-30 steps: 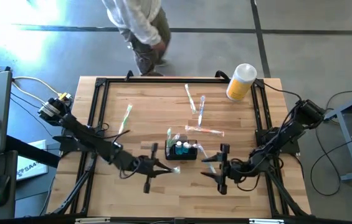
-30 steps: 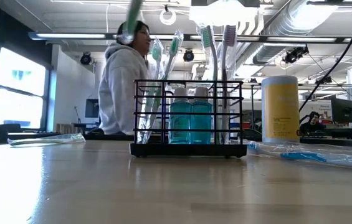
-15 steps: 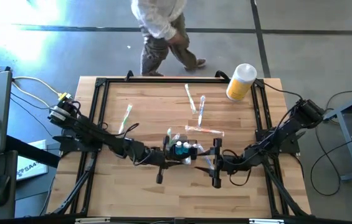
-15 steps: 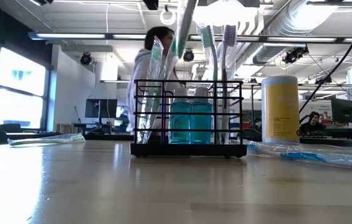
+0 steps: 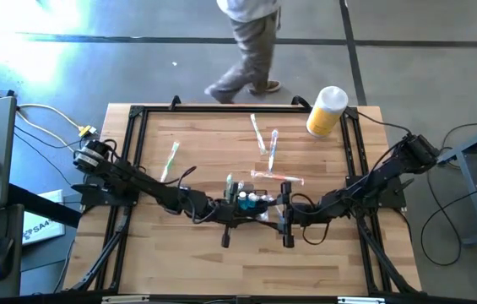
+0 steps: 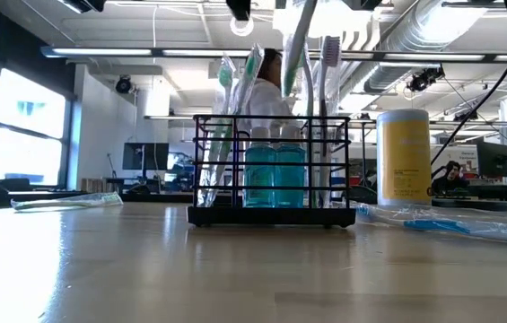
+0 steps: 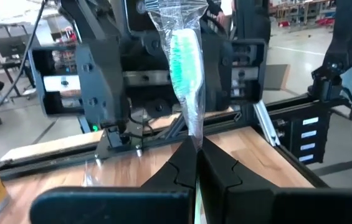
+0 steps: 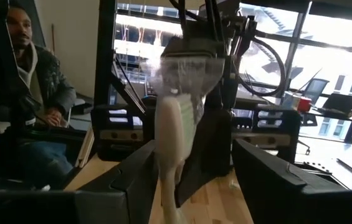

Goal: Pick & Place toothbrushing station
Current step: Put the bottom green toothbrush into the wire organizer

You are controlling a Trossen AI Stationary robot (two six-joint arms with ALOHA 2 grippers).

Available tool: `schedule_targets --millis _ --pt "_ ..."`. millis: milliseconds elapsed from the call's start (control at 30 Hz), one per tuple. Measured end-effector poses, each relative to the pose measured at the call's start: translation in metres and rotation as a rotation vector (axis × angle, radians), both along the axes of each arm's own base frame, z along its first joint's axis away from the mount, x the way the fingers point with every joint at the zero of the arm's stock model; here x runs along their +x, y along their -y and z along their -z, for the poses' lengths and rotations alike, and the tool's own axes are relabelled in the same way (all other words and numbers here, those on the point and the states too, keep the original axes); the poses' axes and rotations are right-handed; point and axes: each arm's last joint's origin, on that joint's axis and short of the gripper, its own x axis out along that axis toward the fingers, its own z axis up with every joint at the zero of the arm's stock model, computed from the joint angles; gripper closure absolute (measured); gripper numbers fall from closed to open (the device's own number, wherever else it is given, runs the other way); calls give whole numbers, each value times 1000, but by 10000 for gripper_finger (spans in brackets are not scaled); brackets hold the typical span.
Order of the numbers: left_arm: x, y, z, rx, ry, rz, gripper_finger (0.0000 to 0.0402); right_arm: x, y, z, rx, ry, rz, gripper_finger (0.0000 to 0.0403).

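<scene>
The toothbrushing station, a black wire-mesh caddy, stands on its base at the table's middle. In the low view it holds blue bottles and upright toothbrushes. My left gripper is at its left side, shut on a wrapped green toothbrush. In the low view the brush slants down above the caddy's top. My right gripper is at the caddy's right side, open. Its fingers stand wide on either side of that brush without touching it. My left gripper pinches the wrapped green toothbrush just below its bristle head between its two shut fingertips. The head and the clear wrapper stick out past the fingertips. The brush is lifted clear of the table. My own fingers hide the rest of the handle.
A yellow cylinder with a white cap stands at the far right corner. Several wrapped toothbrushes lie on the wood, one at far left and others behind the caddy. A person walks beyond the far edge.
My left gripper has carried the green toothbrush toward the table's right, from left of the caddy to above it. My right gripper has gone toward the table's left, up to the caddy. The person behind the table has walked to the right.
</scene>
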Motion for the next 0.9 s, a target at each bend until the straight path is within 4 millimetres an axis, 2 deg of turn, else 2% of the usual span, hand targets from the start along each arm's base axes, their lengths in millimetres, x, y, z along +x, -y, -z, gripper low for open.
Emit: schedule_targets --millis 300,467,667,900 --pt "0 0 -1 67 15 -12 402 0 0 3 -63 -27 5 219" --pt "0 0 -1 73 12 -14 402 0 0 3 -134 -24 17 276" --pt "0 -1 0 123 14 -27 402 0 -1 4 -214 -24 21 387" --pt "0 -2 -1 88 11 -62 398 0 0 3 -273 -21 35 390"
